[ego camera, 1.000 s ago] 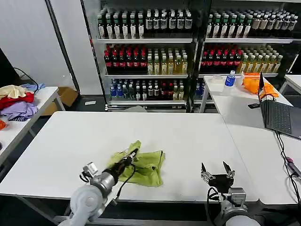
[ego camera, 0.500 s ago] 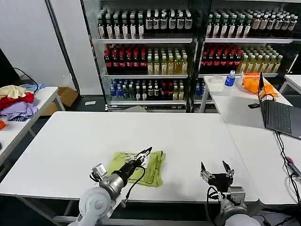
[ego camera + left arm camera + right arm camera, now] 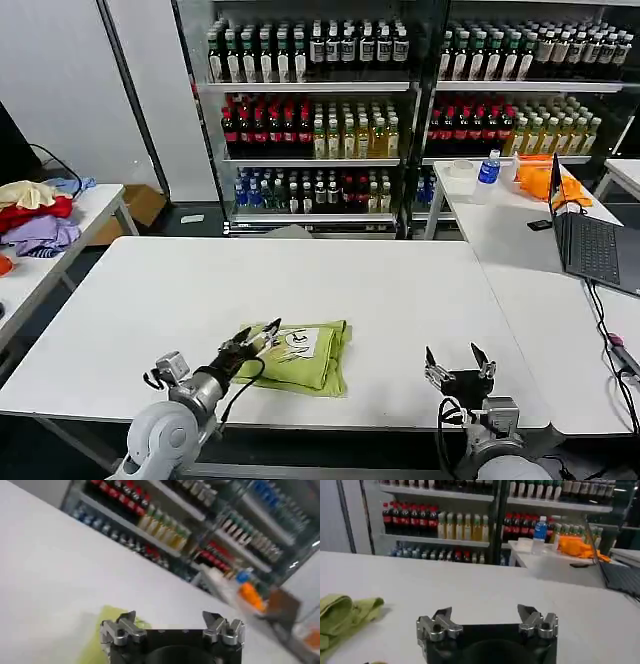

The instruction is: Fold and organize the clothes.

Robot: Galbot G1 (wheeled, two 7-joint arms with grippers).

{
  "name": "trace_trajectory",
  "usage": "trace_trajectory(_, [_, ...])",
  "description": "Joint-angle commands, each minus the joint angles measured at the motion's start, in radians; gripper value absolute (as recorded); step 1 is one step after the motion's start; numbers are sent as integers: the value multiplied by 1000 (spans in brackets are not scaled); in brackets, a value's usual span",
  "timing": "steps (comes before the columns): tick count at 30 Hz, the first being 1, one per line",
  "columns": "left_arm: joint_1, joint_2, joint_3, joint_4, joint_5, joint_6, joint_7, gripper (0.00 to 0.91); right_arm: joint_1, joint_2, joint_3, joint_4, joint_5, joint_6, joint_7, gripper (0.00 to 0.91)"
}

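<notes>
So the left gripper [image 3: 258,339] is spread open, holding nothing, right at the near-left edge of the folded T-shirt [image 3: 298,355]. The shirt lies just ahead and to its right, long axis sideways. The right gripper [image 3: 459,365], also open, sits well apart.

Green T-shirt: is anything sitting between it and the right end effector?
Nothing visible. Bare white table separates the folded T-shirt from the open right end effector, which waits at the table's near edge. The left end effector hangs open at the shirt's left edge.
</notes>
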State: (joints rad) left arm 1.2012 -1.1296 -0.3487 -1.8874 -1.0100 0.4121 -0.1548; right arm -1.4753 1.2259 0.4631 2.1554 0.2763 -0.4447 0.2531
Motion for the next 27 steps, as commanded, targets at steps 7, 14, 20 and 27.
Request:
trace_trajectory(7, [9,26,-27,122,47,69,33,907,5,-1,-11,1,-3,-14,4,907])
trace_trajectory(14, [-18,24,-32,129,-62,95,39,907,2,-4,-13,0,-5,-19,5,907])
trace_trajectory(20, [-40,17,-38,150,-66,93,41,907,1,-5,-9,0,-5,-20,5,907])
trace_trajectory(27, [9,39,-32,117,-118,152,19,907,-3,-5,-10,-1,-8,-20,5,907])
